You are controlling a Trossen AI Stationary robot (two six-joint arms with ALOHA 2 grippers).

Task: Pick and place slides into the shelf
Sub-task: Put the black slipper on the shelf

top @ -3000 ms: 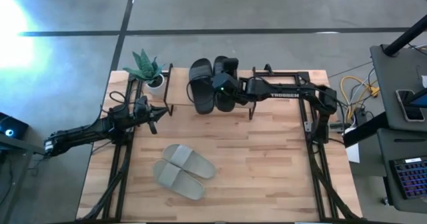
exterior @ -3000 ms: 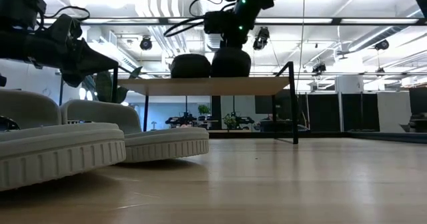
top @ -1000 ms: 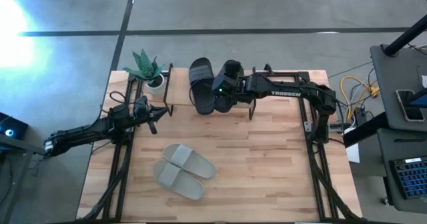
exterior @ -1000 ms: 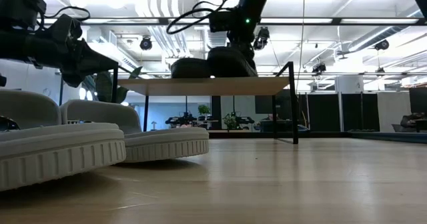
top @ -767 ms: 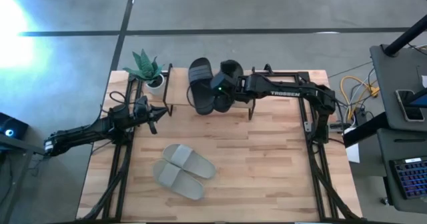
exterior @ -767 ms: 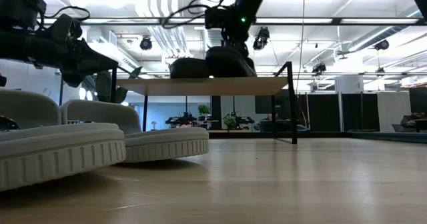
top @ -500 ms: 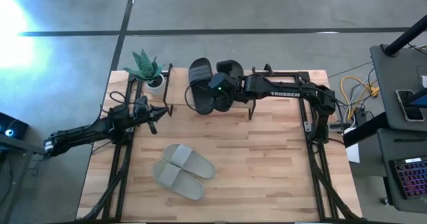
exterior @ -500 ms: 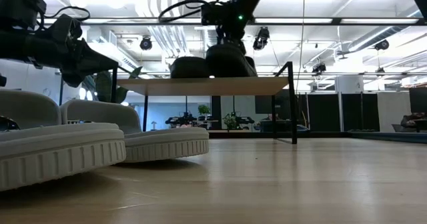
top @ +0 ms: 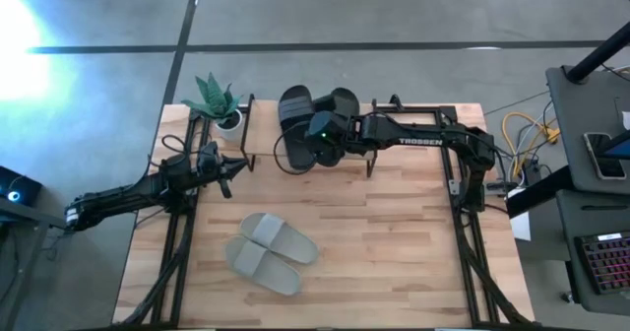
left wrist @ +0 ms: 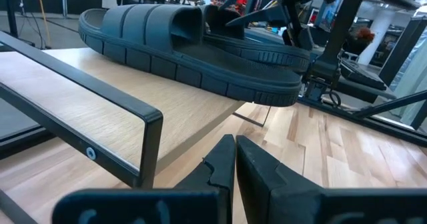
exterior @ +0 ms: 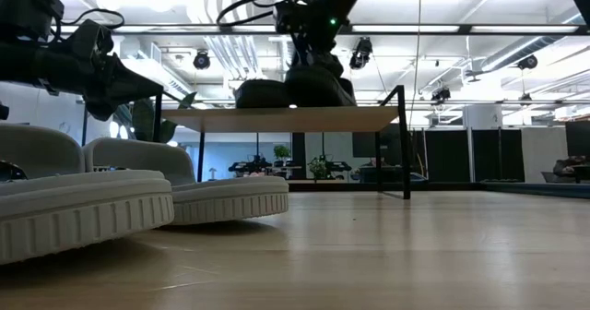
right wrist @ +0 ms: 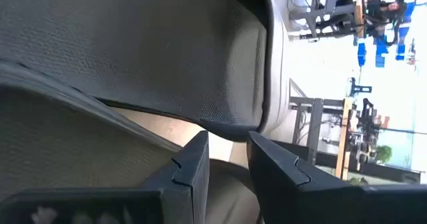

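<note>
Two matte black slides lie on the shelf's wooden top board (top: 262, 139) at the table's far edge: the left one (top: 294, 122) flat, the right one (top: 344, 102) angled beside it. My right gripper (top: 320, 137) reaches in from the table's right and is part open at the right black slide (exterior: 320, 86). My left gripper (top: 232, 165) hovers shut off the shelf's left end, touching nothing; its wrist view shows its fingers (left wrist: 233, 154) closed before the shelf (left wrist: 87, 104). Two light grey slides (top: 270, 252) rest sole-down on the table's near left. My right gripper (right wrist: 228, 144) is part open over the right black slide at its near half, not pinching it, with the dark edge (right wrist: 230, 177) in the narrow gap. It comes slanting down from the table's right. The slide sits on the shelf board (exterior: 277, 118), close beside the other slide.
A small green plant in a white pot (top: 220, 107) stands left of the shelf. The shelf's black metal legs (exterior: 406, 144) and rail (left wrist: 100, 97) stand near both grippers. Bare tabletop (top: 394, 242) lies right of the grey slides.
My right gripper has shifted a little toward the table's left over the shelf, now part open. The right black slide has turned with it, its near end drawn toward the left slide. The left slide's near end has been nudged slightly leftward.
</note>
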